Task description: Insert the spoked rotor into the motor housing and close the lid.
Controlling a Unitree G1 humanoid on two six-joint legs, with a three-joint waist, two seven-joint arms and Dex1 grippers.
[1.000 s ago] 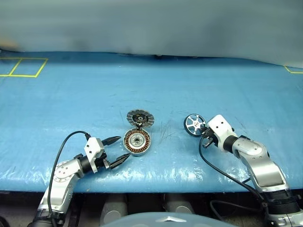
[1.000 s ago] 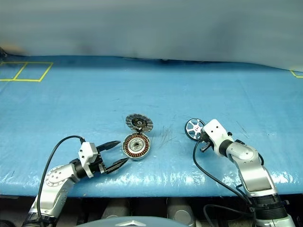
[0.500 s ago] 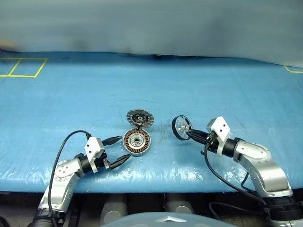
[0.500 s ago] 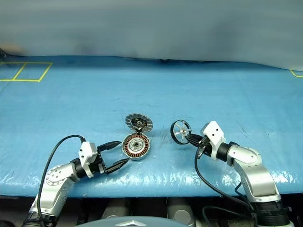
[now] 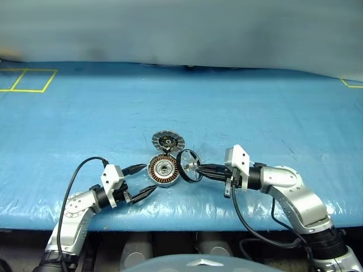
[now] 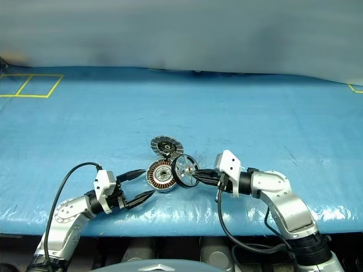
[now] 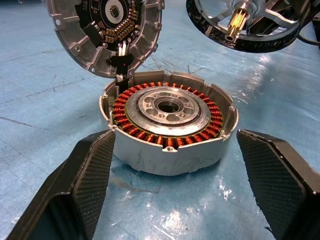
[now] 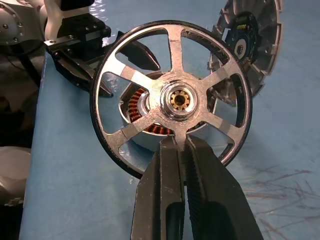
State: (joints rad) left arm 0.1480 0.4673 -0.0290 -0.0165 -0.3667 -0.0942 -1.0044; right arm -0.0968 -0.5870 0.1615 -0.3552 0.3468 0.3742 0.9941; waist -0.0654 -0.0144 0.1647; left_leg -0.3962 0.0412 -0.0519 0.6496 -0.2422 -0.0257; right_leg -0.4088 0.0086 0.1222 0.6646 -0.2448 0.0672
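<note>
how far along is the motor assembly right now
Done: the right gripper has the spoked rotor picked up, pinched on one spoke, beside the motor housing. In hand: the rotor hangs on edge, not yet lined up over the copper windings. The left gripper is open just short of the housing, not touching it. Left: seat the rotor, then swing the lid, which stands open behind the housing, shut.

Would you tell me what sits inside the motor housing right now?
Inside the motor housing is a ring of copper windings around a silvery centre with an open bore. What lies beneath the windings is covered.
</note>
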